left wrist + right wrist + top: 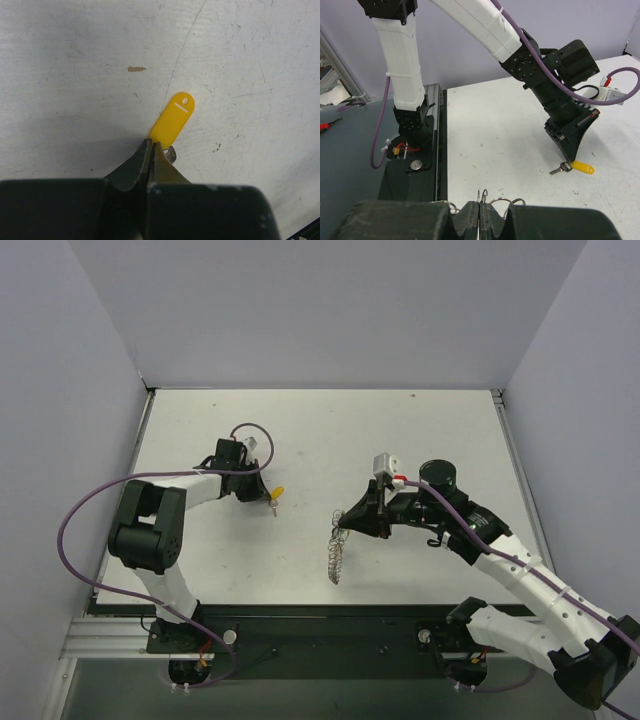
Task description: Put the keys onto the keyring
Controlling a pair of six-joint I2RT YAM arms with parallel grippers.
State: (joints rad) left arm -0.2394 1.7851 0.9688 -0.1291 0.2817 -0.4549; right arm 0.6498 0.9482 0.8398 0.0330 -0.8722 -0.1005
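Observation:
One key with a yellow plastic head (172,119) lies on the white table, its metal ring end (170,153) just beside the jaws. My left gripper (151,145) is shut on the near end of that yellow head. In the top view the left gripper (262,490) sits at the key (276,495), left of centre. In the right wrist view the key's blade (560,169) pokes out beside the left gripper (568,147). My right gripper (481,204) is shut on the keyring (509,201), whose wire loops show on either side of the jaws. The silvery keyring (335,555) hangs below the right gripper (346,521).
White table (420,430) with grey walls on three sides. A black rail (330,625) with the arm bases runs along the near edge. The left arm's base and purple cable (377,145) stand at the table's edge in the right wrist view.

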